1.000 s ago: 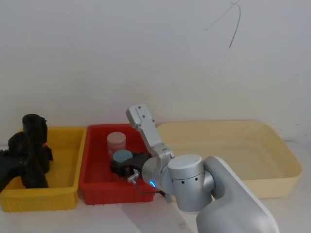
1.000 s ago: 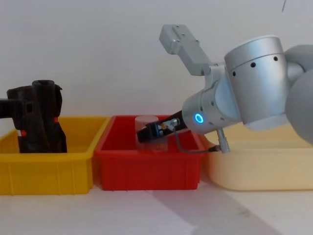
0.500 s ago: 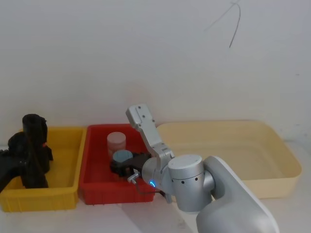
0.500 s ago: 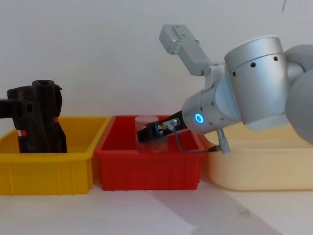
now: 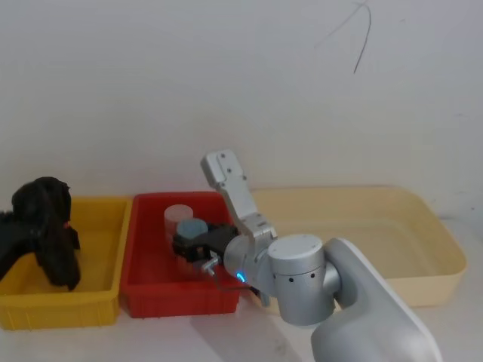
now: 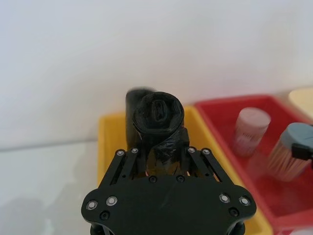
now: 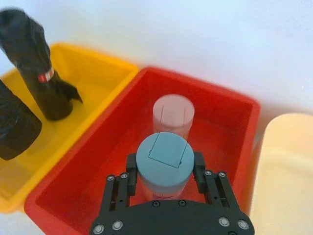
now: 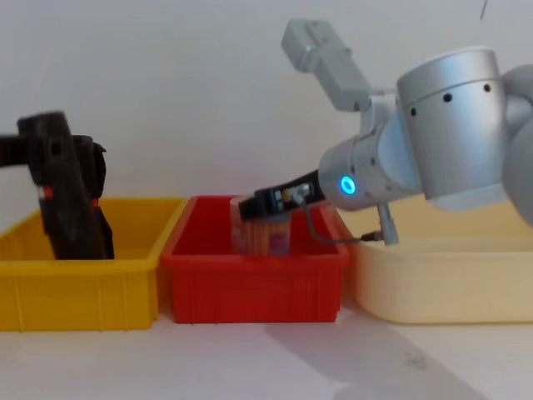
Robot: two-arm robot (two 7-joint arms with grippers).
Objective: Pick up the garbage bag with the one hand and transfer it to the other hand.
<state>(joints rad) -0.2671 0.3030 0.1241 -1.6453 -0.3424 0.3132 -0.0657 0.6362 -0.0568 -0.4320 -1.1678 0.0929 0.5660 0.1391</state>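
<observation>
Left gripper (image 6: 161,152) clamped across bag (image 6: 157,115), top end poking out past the fingers. Bag tilted at far left over yellow bin (image 8: 92,287), lower end down between the walls; cannot tell whether clear of the floor. Second bag (image 8: 90,218) just behind, upright in same bin.

Right gripper (image 7: 164,160) not free: closed on blue-lidded jar (image 7: 164,147) over red bin (image 8: 250,287), well apart from bag. Probably needs emptying before any handover.

Handling, best guess:
- Light. Rolled film, fairly stiff along the roll, squashy across it.
- Glossy, so likely slick under narrow fingers.
- Not fragile; some risk of outer wrap peeling or telescoping if pinched on the surface layer only.

For the receiving grip:
- Take the free end past the left fingers, square across the roll, clear of the left fingers.
- Squeeze enough to dent it.
- Avoid the very tip, likely to slide out.
- Keep roll near upright during the swap to avoid swinging round in the grip.
</observation>
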